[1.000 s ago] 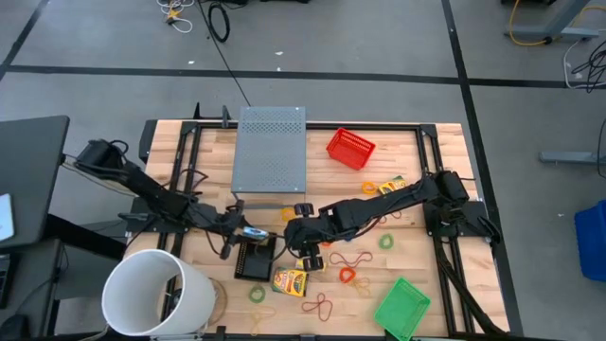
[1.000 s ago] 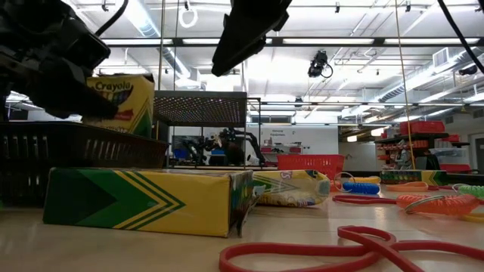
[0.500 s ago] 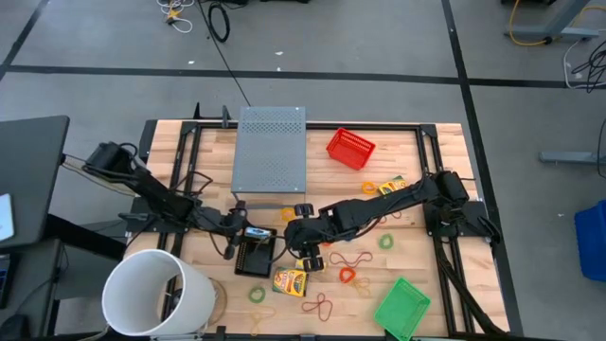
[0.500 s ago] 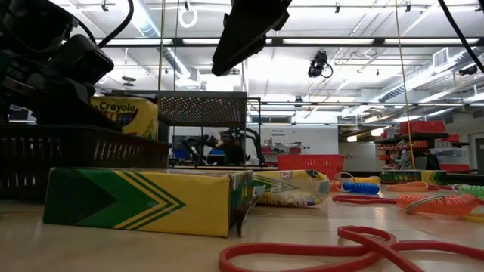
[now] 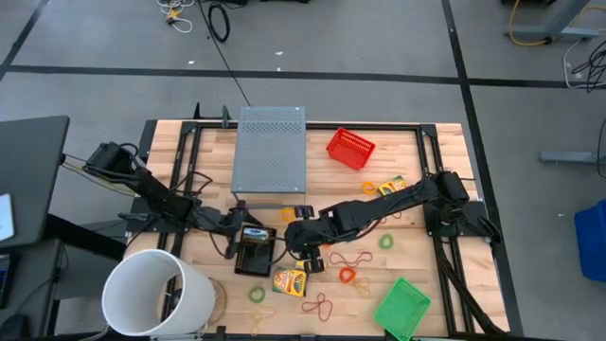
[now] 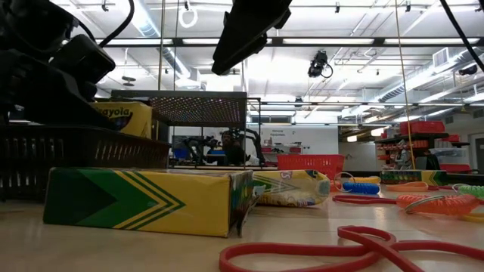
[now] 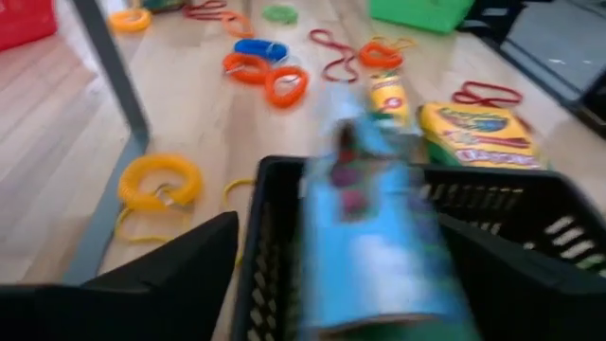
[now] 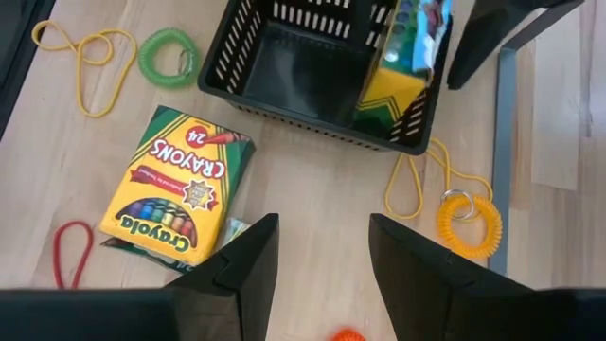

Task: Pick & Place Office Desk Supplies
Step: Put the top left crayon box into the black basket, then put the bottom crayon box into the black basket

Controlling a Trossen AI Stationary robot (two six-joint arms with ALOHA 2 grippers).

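a: baskets? three: black basket (image 8: 312, 71), red basket (image 5: 350, 147), green basket (image 5: 401, 305).

b: crayon boxes? one leaning inside the black basket (image 8: 402, 66), one flat beside it (image 8: 180, 185).

a: grippers? left gripper (image 7: 322, 284), fingers spread wide around the leaning box, over the basket rim; right gripper (image 8: 322, 256), parted and empty, above bare wood between flat box and yellow coil (image 8: 469, 218).

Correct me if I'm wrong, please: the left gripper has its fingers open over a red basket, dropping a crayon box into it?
The basket's colour is wrong. The left gripper, fingers open, is over the black basket, as the right wrist view shows; the crayon box is leaning inside it. The red basket sits apart, near the table's far edge.
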